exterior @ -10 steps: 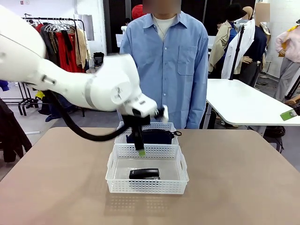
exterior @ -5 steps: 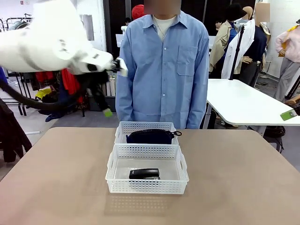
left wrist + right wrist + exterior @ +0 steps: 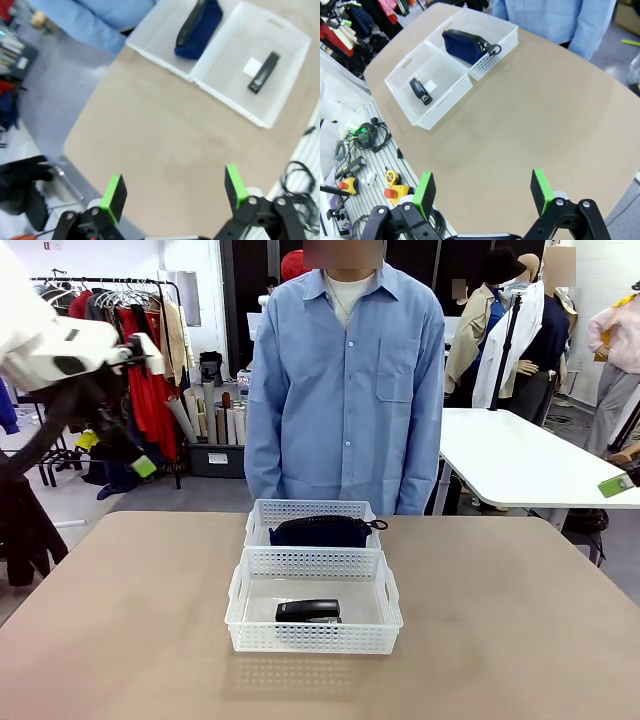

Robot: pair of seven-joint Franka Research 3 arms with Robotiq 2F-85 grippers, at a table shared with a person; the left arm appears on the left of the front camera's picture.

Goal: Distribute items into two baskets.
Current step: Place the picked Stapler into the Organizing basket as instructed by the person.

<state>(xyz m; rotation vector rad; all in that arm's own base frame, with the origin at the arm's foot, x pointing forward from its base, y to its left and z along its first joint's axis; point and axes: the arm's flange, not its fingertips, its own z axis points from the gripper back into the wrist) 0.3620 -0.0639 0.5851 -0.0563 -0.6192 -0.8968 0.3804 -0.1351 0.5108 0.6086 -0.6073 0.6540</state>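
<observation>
Two white baskets stand end to end in the middle of the table. The far basket [image 3: 262, 515] holds the dark navy pouch [image 3: 320, 531]. In the near basket [image 3: 313, 638] lies the black stapler [image 3: 308, 611]. My left gripper [image 3: 140, 462] hangs high off the table's left side, well away from both baskets. Its wrist view shows the left gripper [image 3: 174, 187] open and empty above bare tabletop, with the pouch [image 3: 197, 25] and stapler [image 3: 263, 72] far ahead. My right gripper [image 3: 482, 192] is open and empty too, high over the table, with the pouch [image 3: 467, 45] and stapler [image 3: 420, 91] in their baskets below.
A person in a blue shirt [image 3: 345, 380] stands at the far edge behind the baskets. A second white table [image 3: 520, 460] is at the back right, a clothes rack [image 3: 150, 340] at the back left. Cables and tools [image 3: 365, 145] lie beside the table.
My left arm has lifted from just over the baskets and swung up and away to the left. The pouch and stapler have stayed in their baskets.
</observation>
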